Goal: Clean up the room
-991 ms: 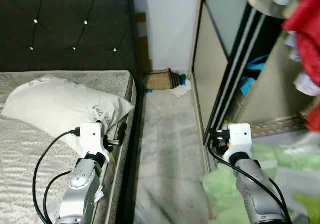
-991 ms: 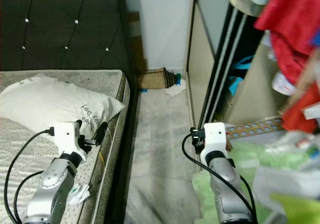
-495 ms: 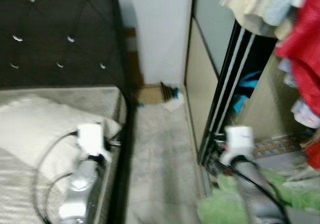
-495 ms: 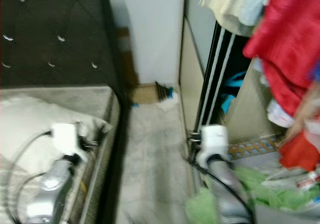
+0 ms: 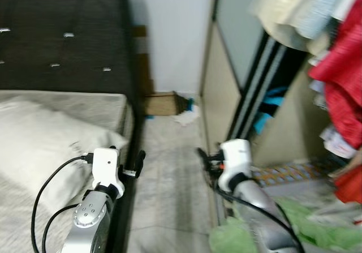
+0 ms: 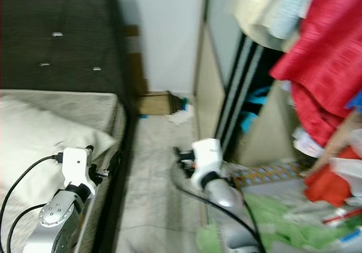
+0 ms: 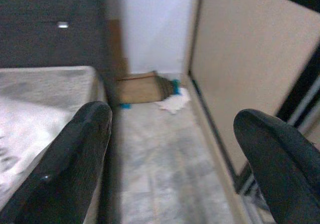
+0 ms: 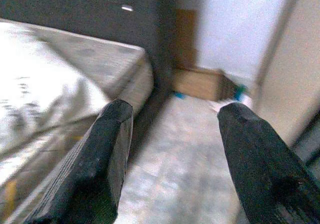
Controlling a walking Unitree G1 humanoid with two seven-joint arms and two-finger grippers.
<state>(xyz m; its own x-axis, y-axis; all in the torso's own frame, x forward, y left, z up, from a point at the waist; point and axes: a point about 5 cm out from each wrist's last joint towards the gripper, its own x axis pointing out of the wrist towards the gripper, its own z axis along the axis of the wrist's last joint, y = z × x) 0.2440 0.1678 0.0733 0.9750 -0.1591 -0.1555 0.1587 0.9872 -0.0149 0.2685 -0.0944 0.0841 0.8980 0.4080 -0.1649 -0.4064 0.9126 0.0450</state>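
Both claws are spread apart and hold nothing: the left claw over the bed's right edge, the right claw above the floor between bed and wardrobe. The tidying looks barely begun: a white scrap and a brown box lie at the far wall, green clutter near right. Both arms reach forward, roughly level.
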